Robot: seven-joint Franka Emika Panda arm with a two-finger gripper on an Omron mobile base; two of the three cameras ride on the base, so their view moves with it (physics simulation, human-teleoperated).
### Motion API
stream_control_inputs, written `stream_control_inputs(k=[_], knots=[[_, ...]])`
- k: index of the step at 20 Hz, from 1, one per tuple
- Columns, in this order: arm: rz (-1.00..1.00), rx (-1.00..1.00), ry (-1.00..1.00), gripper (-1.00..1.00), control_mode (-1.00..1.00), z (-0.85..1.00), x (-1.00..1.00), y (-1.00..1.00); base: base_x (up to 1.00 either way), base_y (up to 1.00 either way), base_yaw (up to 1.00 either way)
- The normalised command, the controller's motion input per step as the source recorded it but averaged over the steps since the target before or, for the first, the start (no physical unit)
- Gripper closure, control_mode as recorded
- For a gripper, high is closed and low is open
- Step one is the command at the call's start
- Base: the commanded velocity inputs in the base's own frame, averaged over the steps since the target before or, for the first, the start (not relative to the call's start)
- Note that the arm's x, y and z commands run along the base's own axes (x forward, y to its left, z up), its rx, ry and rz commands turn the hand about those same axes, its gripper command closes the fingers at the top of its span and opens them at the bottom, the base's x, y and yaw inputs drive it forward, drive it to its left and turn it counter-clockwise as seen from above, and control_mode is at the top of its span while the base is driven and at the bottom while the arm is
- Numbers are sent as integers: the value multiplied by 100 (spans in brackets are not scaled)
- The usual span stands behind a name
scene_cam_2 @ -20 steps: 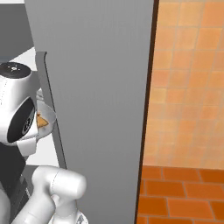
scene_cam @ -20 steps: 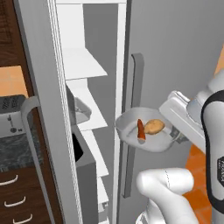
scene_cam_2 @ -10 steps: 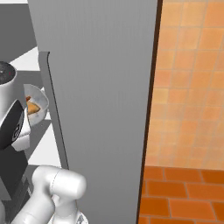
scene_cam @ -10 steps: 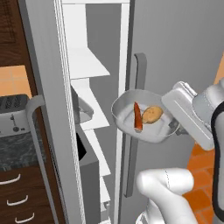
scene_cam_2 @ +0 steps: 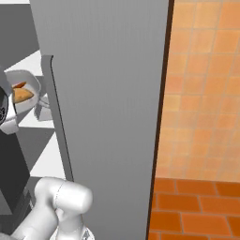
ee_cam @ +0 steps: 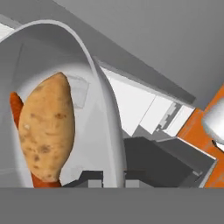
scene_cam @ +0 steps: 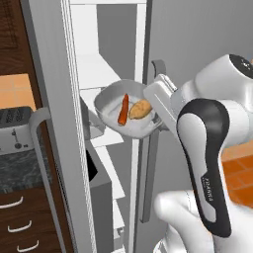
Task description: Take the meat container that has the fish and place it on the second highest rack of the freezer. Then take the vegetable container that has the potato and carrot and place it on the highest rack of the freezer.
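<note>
The freezer (scene_cam: 197, 44) stands open, its grey door (scene_cam_2: 108, 93) with a long handle (scene_cam_2: 58, 122) taking up much of the right base view, and white shelves (scene_cam: 106, 69) show inside between the two doors. To the right of the freezer is an orange tiled wall (scene_cam_2: 206, 84) above a darker orange brick floor (scene_cam_2: 197, 211). At the far left in the left base view a dark wood cabinet (scene_cam: 12, 217) with pale drawer pulls carries a speckled counter, and a grey toaster (scene_cam: 17, 131) sits on it.

The white arm (scene_cam: 207, 163) reaches from the lower right of that view toward the freezer opening. The gripper (scene_cam: 157, 114) is closed on the right rim of the container (scene_cam: 108, 99), a shallow light-grey bowl tilted toward the camera and held in the air at the mouth of the freezer, just in front of an upper shelf; whether it touches the shelf cannot be told. In the hand view the rim (ee_cam: 103, 100) curves up between the finger tips.

Inside the container the potato (scene_cam: 140, 108) lies on the side nearer the gripper, and the carrot (scene_cam: 123, 109) lies just beside it on the far side, thin end up. The potato (ee_cam: 46, 127) overlaps the carrot (ee_cam: 16, 107) in the hand view. From the right, the container (scene_cam_2: 26, 89) peeks out left of the door handle with the potato (scene_cam_2: 22, 95) in it.
</note>
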Motion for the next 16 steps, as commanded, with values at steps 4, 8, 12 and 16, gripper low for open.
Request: stream_control_inputs(k=[4, 8, 12, 16], knots=[[-14, 0, -4, 100, -100, 9, 78, 62, 0, 0, 0], [-16, 0, -4, 100, -100, 17, 82, 58, 0, 0, 0], [-17, 2, -5, 100, -100, 29, 81, 42, 0, 0, 0], [-10, 3, 0, 100, -100, 12, 96, 29, 0, 0, 0]])
